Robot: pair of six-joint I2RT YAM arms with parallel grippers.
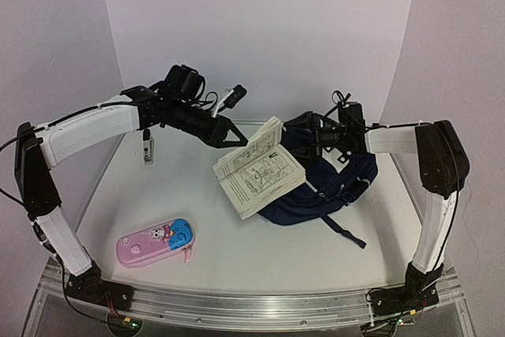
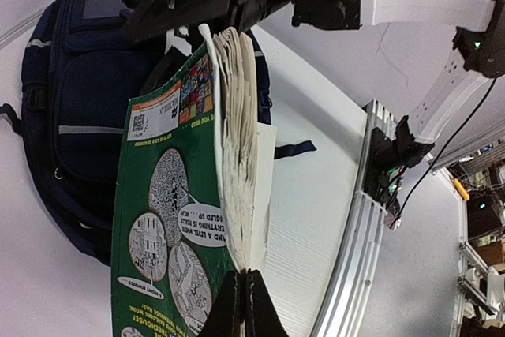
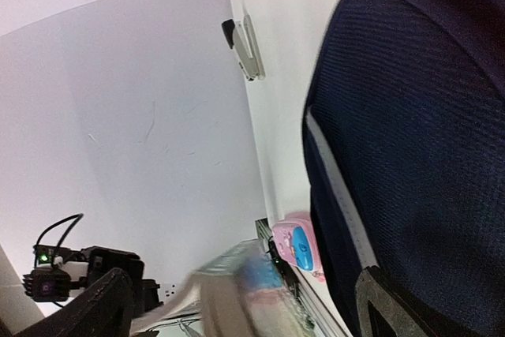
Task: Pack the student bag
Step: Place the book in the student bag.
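The student bag (image 1: 335,187) is a navy backpack with pale stripes, lying at the right of the table; it also fills the left of the left wrist view (image 2: 83,92) and the right of the right wrist view (image 3: 426,116). An open activity book (image 1: 259,170) with a green cover (image 2: 170,219) hangs in the air in front of the bag. My left gripper (image 1: 237,136) (image 2: 245,293) is shut on the book's corner. My right gripper (image 1: 309,130) (image 3: 252,309) stands open at the bag's top end, one finger (image 3: 390,305) against the fabric. The book shows blurred between its fingers.
A pink-and-blue pencil case (image 1: 155,242) (image 3: 296,244) lies near the front left. A small stapler (image 1: 147,147) (image 3: 243,45) sits at the back left by the wall. The metal rail (image 1: 252,305) runs along the table's front edge.
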